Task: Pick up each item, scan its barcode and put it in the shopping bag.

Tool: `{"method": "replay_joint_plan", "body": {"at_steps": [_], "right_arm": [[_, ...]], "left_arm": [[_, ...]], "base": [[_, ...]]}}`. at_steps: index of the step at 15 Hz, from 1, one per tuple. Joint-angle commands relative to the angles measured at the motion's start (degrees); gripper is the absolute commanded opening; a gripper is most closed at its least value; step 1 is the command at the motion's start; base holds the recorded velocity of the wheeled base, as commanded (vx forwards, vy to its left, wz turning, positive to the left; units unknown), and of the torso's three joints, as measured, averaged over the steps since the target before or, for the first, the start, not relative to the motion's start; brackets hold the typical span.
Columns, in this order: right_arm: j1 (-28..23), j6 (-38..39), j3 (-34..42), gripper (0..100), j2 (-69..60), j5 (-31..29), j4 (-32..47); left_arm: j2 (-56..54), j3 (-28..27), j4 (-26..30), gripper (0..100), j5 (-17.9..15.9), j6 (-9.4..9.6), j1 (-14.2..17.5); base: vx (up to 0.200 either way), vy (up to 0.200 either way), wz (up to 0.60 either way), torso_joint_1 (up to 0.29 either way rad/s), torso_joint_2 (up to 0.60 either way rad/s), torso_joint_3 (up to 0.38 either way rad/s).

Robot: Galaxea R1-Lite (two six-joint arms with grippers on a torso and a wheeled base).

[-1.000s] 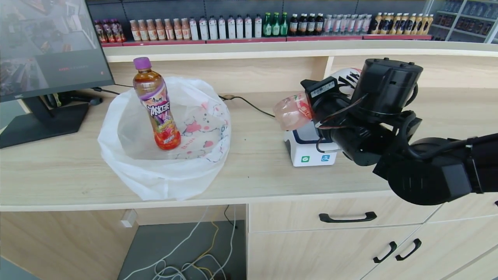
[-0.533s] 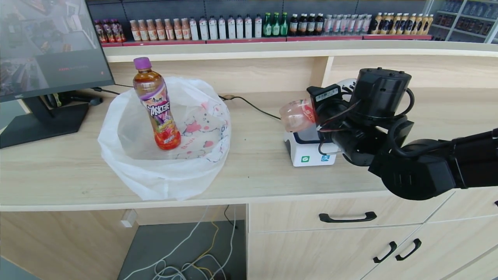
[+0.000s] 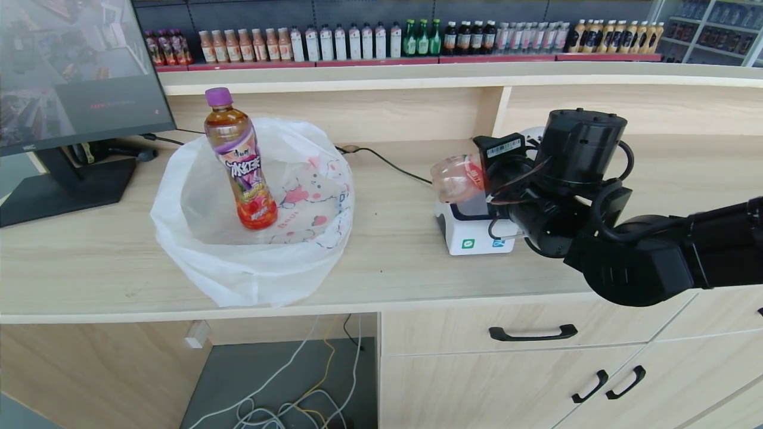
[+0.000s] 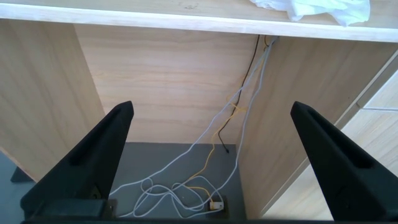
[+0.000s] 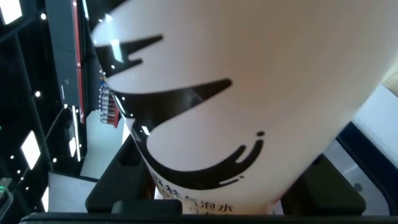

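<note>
Over the scanner (image 3: 477, 237), right side of the counter (image 3: 393, 262): one pink-based bottle (image 3: 456, 177), pinched in my right gripper (image 3: 490, 170), long axis near level, base pointing toward the shopping bag (image 3: 250, 274). The bag sits well off to my left, mouth open, with one tea bottle (image 3: 241, 161) upright inside. My left gripper (image 4: 211, 112) is held above counter height, fingers spread, empty. I judge the carry is the right arm's.

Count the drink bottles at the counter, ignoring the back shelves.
2: a purple-capped tea bottle standing in the white plastic bag; a pinkish clear bottle held by the right gripper over the white scanner. More may be hidden.
</note>
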Motion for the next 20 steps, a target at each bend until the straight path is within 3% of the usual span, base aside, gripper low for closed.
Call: {"method": "replay_joint_plan", "body": {"at_steps": [1, 20], "right_arm": [[-0.2, 0.0, 0.0, 0, 0.1, 0.0, 0.0], [-0.3, 0.3, 0.1, 0, -0.8, 0.1, 0.0]], "left_arm": [[0.0, 0.0, -0.1, 100, 0.0, 0.00, 0.0], [0.0, 0.0, 0.0, 100, 0.0, 0.00, 0.0]], "base": [[0.000, 0.000, 0.00, 0.000, 0.00, 0.000], [0.000, 0.000, 0.00, 0.000, 0.00, 0.000]]}}
